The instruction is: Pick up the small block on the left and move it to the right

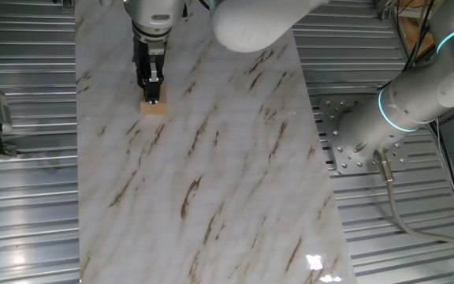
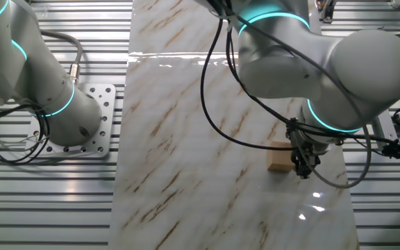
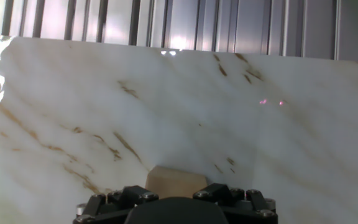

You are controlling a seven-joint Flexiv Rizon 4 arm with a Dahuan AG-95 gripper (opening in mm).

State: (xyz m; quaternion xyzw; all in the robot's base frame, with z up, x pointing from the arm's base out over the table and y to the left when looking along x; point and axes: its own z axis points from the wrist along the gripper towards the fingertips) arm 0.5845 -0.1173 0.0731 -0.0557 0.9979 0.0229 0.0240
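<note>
Fingers (image 1: 153, 88) of the gripper (image 1: 153, 98) stood just above the small block (image 1: 154, 106), which sat on the marble desk (image 1: 211, 173); whether they were spread or pinching it could not be told.

open marble tabletop (image 1: 211, 173), seemingly only small block (image 1: 154, 106) obstructing

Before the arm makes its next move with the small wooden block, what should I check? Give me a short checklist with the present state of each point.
1. Pincer is at the small block: ok.
2. Fingers closed on the block: cannot tell.
3. Block rests on the marble table: it appears so, ok.
4. Block lifted: not ok, not yet.
5. No other object visible on the marble surface: ok.
6. Black cable hangs away from the block: ok.
</note>
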